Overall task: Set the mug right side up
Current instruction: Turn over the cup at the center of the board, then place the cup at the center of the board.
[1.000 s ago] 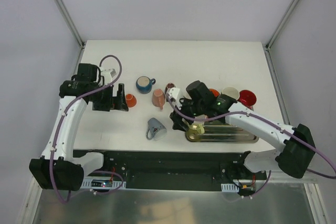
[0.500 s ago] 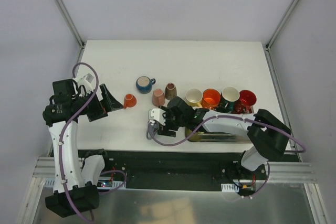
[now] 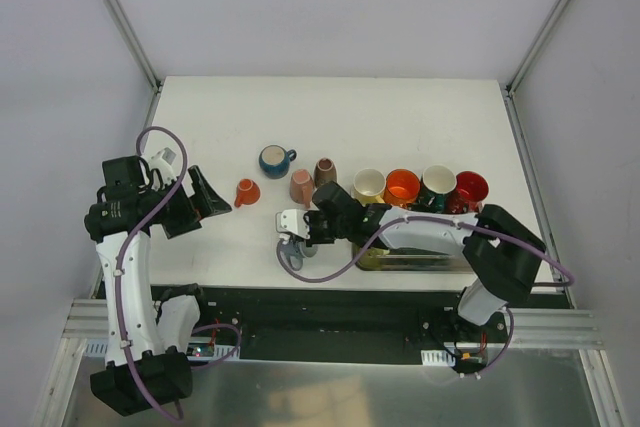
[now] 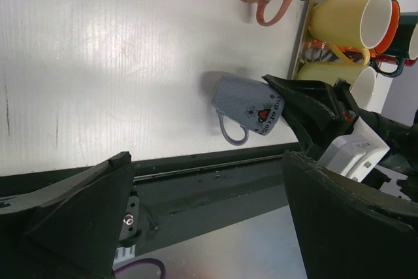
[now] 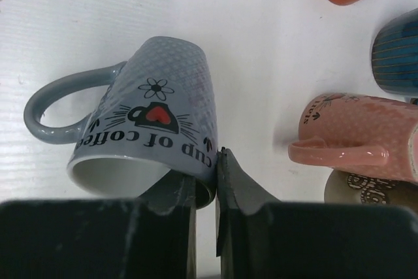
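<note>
The grey mug [image 3: 296, 248] with a heart and "cup of coffee" print lies on its side near the table's front edge, also seen in the left wrist view [image 4: 248, 104]. In the right wrist view the mug [image 5: 150, 115] has its mouth toward the camera and its handle to the left. My right gripper [image 5: 217, 161] is shut on the mug's rim, one finger inside the mouth and one outside; from above the gripper [image 3: 306, 235] sits over the mug. My left gripper [image 3: 207, 193] is open and holds nothing, left of the mugs [image 4: 206, 161].
Upside down behind the grey mug are a pink mug [image 3: 302, 186], a brown mug [image 3: 325, 171] and a small orange cup [image 3: 246, 191]. A blue mug [image 3: 275, 160] stands upside down. A metal rack [image 3: 425, 261] at the right holds yellow, orange, green and red mugs.
My right arm came down to the grey mug, and its jaws have closed on the rim. The left arm pulled back to the left and stayed open.
</note>
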Controlling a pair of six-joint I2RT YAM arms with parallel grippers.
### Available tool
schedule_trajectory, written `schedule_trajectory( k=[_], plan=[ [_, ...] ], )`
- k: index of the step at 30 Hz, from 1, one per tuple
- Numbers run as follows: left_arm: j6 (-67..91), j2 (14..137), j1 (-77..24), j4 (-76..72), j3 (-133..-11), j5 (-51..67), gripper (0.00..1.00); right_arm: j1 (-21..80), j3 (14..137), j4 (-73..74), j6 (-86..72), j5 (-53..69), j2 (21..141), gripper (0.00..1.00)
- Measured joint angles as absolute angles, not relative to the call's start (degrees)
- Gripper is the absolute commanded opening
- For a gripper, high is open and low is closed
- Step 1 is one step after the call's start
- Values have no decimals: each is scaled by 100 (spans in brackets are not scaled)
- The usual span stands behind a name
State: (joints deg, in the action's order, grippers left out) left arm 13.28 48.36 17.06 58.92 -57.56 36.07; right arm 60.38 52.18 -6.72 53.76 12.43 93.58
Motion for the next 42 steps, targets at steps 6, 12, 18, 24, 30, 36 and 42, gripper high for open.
schedule_trajectory(
  k=[6, 12, 18, 24, 30, 36, 42],
  plan=[
    [1286, 4856, 1737, 5800, -5756, 3726, 99, 5850, 6348, 1706, 6351, 1507, 9327, 0],
    [1299, 4884, 1774, 5664, -5745, 3879, 99, 5697, 7260, 3780, 7647, 1505, 9347, 0],
    [1306, 4904, 1811, 5616, -5736, 3907, 99, 5767, 7446, 4445, 8385, 1194, 9859, 7],
    [1306, 4908, 1811, 5594, -5736, 3979, 100, 5863, 7931, 4709, 8530, 1100, 10263, 22],
    [1308, 4901, 1813, 5596, -5736, 4029, 100, 6051, 8125, 4543, 8635, 1022, 10481, 29],
    [1306, 4873, 1872, 5599, -5754, 4010, 100, 6237, 8239, 4329, 8646, 958, 10707, 35],
    [1308, 4869, 1881, 5583, -5857, 4005, 100, 6276, 8239, 4305, 8639, 908, 10718, 40]
  ],
)
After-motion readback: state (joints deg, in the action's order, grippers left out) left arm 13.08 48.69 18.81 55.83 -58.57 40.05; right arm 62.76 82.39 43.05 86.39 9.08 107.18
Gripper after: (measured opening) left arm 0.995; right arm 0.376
